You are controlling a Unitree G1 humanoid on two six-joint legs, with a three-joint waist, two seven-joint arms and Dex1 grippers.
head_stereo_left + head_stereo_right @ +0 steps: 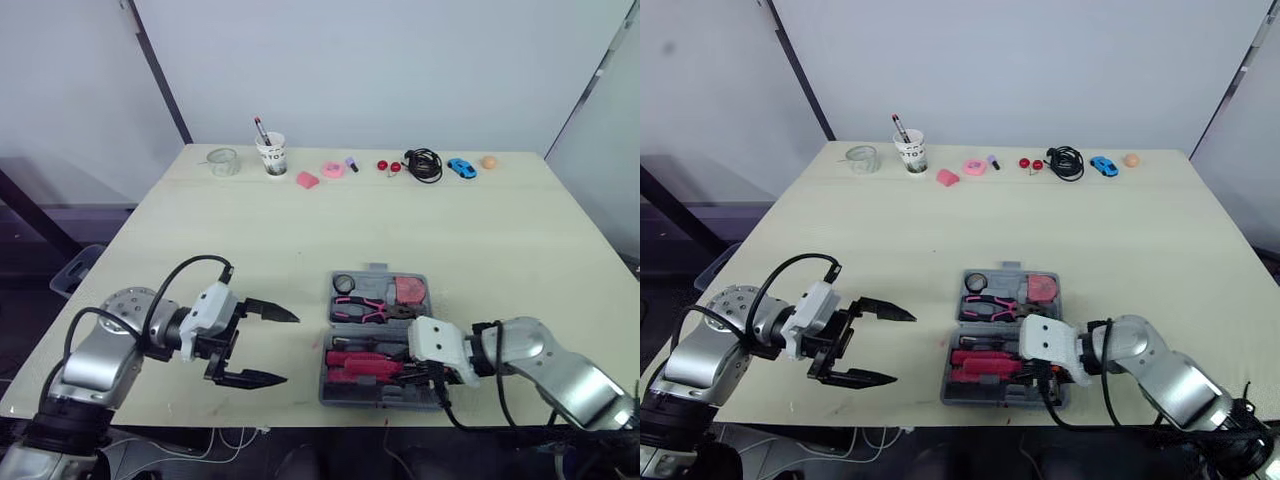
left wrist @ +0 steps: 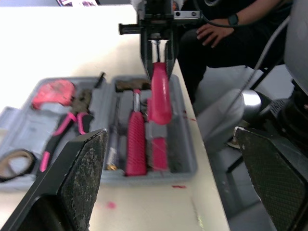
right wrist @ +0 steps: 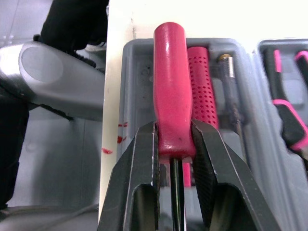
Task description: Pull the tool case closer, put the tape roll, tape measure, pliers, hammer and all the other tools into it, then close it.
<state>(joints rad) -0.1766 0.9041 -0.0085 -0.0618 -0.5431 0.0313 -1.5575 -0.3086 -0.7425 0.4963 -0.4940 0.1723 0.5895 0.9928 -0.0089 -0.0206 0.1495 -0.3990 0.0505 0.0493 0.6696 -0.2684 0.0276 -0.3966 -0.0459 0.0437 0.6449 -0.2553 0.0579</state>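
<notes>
- Presently, the tool case (image 1: 327, 345) lies open flat on the tabletop (image 1: 250, 235), close to the front edge and before my right arm.
- My right gripper (image 3: 174, 134) is clamped on the red handle of a screwdriver (image 3: 172, 82), one finger on each side at the shaft end.
- That handle lies over the near half of the case, just beside the hammer (image 3: 201, 82) and on its outer side. I cannot tell whether it is seated in its slot.
- My left gripper (image 1: 288, 348) is spread wide and holds nothing. It hangs over bare tabletop to the left of the case, its fingers pointing towards it and apart from it.
- Far half of the case: tape roll (image 1: 344, 284) at the left corner, pliers (image 1: 362, 311) with pink grips in the middle, red tape measure (image 1: 410, 291) at the right.
- Along the far edge of the tabletop, well apart from the case: a glass (image 1: 222, 161), a cup (image 1: 272, 154) holding a pen, and a blue toy car (image 1: 461, 168).
</notes>
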